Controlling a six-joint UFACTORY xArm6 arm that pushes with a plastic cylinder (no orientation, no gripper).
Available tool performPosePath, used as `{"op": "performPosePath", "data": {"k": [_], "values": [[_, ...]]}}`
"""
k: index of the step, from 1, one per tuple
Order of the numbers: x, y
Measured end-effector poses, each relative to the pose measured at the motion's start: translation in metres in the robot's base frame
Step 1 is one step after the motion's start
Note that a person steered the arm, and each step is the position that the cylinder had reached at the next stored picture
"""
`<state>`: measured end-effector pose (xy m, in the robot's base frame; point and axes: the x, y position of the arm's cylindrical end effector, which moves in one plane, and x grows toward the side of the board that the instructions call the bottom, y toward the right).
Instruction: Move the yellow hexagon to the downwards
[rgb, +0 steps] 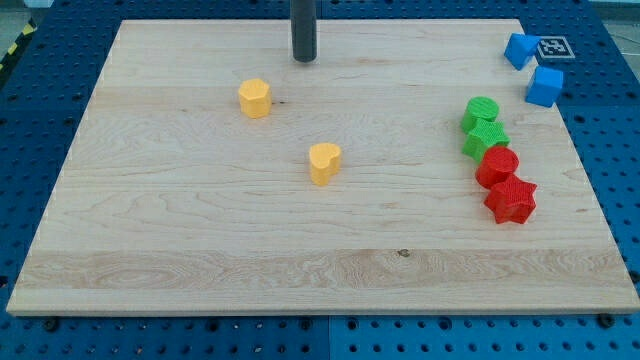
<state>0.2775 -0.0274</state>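
The near part of the wooden board (200, 270), toward the view's bottom, is seen as bare light wood resting on a blue perforated table (40, 90). Farther up, near the board's middle, a yellow heart-shaped block (324, 163) is found standing alone. At the view's right, a column of four blocks is arranged: a red star-shaped block (511, 199) lies nearest, a red cylinder (497, 166) is set touching it just above, a green star-shaped block (485, 139) is placed against the red cylinder, and a green cylinder (481, 112) is located touching it at the far end of the column. The yellow hexagon (255, 98) is located in the upper left part of the board, well apart from the yellow heart-shaped block and up and to the view's left of it. Beyond the green blocks, a blue cube (545, 87) is seen at the board's right edge, and a blue block (520, 50) of unclear shape is positioned at the upper right corner, beside a small black-and-white marker tag (553, 47). No pincer is fitted to this arm; it ends in a straight dark rod, which is held upright and enters from the view's top. My tip (304, 58) is set down near the board's far edge, up and to the view's right of the yellow hexagon, near it but apart from it, and no block is touched by it.
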Motion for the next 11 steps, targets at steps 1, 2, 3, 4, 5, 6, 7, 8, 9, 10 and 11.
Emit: {"op": "performPosePath", "data": {"k": [1,2,3,4,5,6,7,8,9,10,11], "values": [[0.005,-0.007],[0.022,-0.019],[0.027,-0.025],[0.035,-0.029],[0.041,-0.037],[0.042,-0.041],[0.057,-0.046],[0.065,-0.046],[0.068,-0.046],[0.069,-0.046],[0.07,-0.047]]}}
